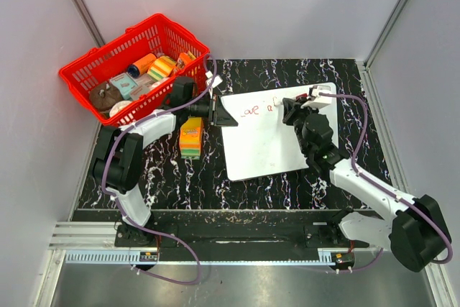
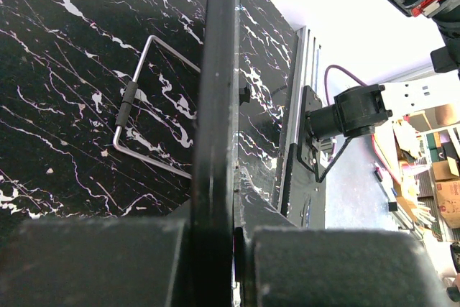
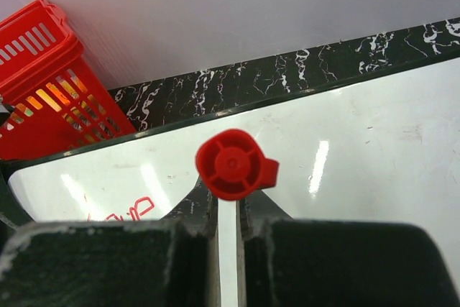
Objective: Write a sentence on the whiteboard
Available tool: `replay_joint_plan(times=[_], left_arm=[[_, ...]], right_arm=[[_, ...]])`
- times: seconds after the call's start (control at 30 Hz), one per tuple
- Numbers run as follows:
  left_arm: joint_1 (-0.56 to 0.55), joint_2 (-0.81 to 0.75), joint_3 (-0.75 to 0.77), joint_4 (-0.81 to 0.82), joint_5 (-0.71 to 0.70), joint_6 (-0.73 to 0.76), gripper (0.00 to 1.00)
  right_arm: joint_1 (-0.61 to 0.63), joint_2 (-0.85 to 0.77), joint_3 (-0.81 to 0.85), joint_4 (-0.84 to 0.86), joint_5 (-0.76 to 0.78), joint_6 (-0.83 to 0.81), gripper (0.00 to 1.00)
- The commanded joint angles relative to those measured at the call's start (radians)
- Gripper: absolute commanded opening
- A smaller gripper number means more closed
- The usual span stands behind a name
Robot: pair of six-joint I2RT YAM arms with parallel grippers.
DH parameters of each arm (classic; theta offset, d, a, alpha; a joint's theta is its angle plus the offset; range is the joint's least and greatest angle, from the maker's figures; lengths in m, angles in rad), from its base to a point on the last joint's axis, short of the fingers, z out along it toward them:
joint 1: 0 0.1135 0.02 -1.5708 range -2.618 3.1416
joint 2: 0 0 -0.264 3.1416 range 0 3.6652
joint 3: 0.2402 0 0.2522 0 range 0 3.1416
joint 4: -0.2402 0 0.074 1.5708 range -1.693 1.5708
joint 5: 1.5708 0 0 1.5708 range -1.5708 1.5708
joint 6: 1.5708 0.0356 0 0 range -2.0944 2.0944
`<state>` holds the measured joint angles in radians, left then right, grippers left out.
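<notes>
The whiteboard (image 1: 262, 141) is held up at a slant over the black marbled table, a little skewed. Red handwriting, the sentence (image 1: 259, 109), runs along the board's far part, and a few of its letters (image 3: 129, 210) show in the right wrist view. My left gripper (image 1: 221, 114) is shut on the whiteboard's left edge; its dark rim (image 2: 215, 106) passes between the fingers. My right gripper (image 1: 290, 109) hovers over the board's far edge, just right of the writing. It is shut on a slim white pen whose red cap end (image 3: 233, 165) faces the camera. The pen's tip is hidden.
A red basket (image 1: 93, 70) full of small packages stands at the far left, beside the left arm. A stack of coloured sponges (image 1: 191, 136) lies left of the board. A bent wire loop (image 2: 144, 98) shows beside the rim. Grey walls enclose the table.
</notes>
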<state>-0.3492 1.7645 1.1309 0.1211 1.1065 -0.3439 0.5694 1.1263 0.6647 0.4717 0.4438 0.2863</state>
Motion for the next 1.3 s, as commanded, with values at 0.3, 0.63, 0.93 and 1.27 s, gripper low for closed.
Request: replay_joint_plan(times=[0.3,0.63,0.93,1.27], left_arm=[[-0.019,0.033,0.006,-0.015,-0.171,0.220,0.00],[-0.019,0.033,0.006,-0.018,-0.174,0.223,0.00],[-0.020,0.035,0.010,-0.023,-0.175,0.223,0.00],[-0.022,0.032,0.009,-0.024,-0.180,0.227,0.00]], right_arm=[[-0.003,-0.051,-0.042,-0.062,-0.034,0.017,0.00],[-0.003,-0.063,-0.022,-0.064,0.019,-0.002,0.00],[-0.003,-0.106,-0.004,0.005,0.033,-0.024,0.00],[-0.003,-0.063,0.055,0.042,0.075,-0.070,0.00]])
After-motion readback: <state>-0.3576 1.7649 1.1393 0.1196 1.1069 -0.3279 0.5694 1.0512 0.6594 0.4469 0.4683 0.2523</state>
